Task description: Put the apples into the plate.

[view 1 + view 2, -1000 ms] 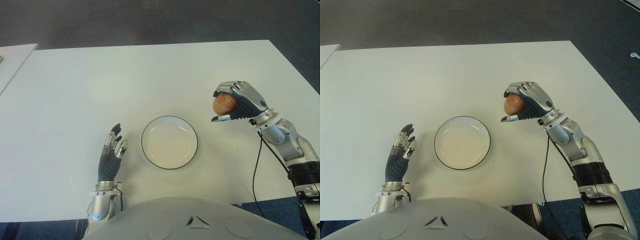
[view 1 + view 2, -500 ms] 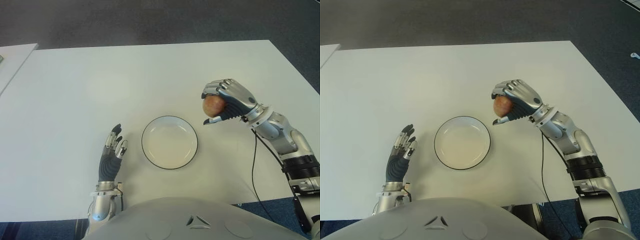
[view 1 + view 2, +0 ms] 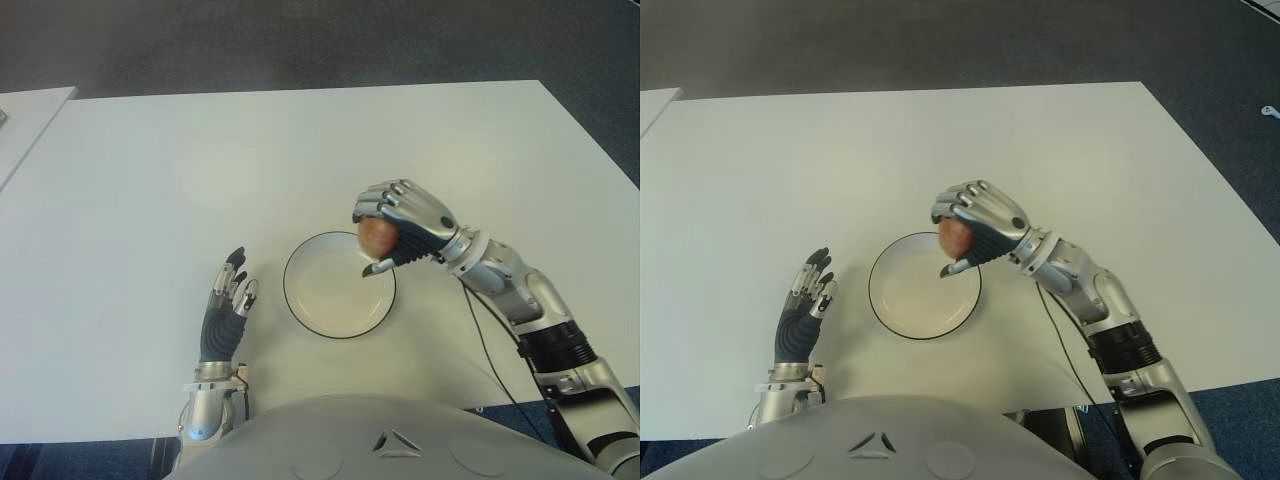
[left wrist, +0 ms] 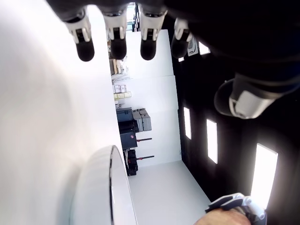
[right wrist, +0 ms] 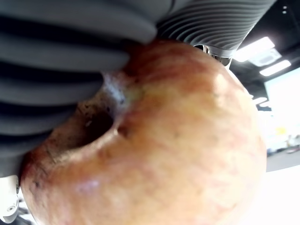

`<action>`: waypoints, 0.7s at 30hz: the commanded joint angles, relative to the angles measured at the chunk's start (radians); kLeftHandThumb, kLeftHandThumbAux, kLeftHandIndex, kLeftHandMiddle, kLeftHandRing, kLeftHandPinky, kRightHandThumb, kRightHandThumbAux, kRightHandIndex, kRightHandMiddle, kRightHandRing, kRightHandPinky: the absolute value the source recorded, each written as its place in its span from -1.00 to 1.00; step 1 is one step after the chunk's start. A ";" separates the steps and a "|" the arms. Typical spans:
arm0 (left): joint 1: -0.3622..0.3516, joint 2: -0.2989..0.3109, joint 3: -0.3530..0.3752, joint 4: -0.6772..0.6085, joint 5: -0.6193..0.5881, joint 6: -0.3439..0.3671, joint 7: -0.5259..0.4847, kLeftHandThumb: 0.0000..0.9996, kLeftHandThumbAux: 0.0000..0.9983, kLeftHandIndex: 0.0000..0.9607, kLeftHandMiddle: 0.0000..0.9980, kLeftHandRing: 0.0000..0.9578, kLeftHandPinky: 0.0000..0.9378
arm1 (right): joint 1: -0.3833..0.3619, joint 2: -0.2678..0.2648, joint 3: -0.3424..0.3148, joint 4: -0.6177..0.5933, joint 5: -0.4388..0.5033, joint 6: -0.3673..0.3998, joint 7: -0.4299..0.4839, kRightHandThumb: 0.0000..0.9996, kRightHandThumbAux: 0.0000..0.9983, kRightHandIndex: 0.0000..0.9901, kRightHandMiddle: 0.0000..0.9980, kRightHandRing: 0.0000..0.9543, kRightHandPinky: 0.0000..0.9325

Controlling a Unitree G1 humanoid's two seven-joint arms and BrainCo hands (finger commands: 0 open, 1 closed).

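Only 1 apple (image 3: 376,234) shows, clasped in the curled fingers (image 3: 392,200) of the right hand (image 3: 405,225) above the white plate's (image 3: 300,310) right rim, unreleased. Left hand (image 3: 224,312), fingers straight, shows left of the plate on the table (image 3: 150,180).

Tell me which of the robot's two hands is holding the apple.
The right hand, curled around the apple at the plate's right rim; the left hand shows open left of the plate.

apple (image 3: 376,233): partly covered by right hand (image 3: 398,228) fingers | plate (image 3: 310,290): right rim behind that hand | table (image 3: 150,180): near edge hidden by robot's torso | wrist-view plate: cut off by frame edge
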 commanded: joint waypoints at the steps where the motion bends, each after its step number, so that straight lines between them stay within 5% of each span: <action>1: -0.004 -0.013 -0.001 0.019 0.016 0.003 0.015 -1.00 -0.18 -1.00 -1.00 -1.00 -0.98 | -0.016 0.020 0.034 0.017 -0.016 0.006 0.019 0.43 0.43 -0.11 0.76 0.81 0.85; 10: 0.006 -0.023 -0.008 0.008 0.038 0.011 0.025 -1.00 -0.18 -1.00 -1.00 -1.00 -0.98 | -0.046 0.060 0.137 0.125 -0.106 -0.039 -0.033 0.44 0.43 -0.11 0.77 0.83 0.86; 21: 0.010 -0.046 -0.011 0.005 0.066 -0.001 0.053 -1.00 -0.18 -1.00 -1.00 -1.00 -0.98 | -0.029 0.049 0.151 0.114 -0.135 -0.056 -0.064 0.45 0.42 -0.11 0.74 0.81 0.85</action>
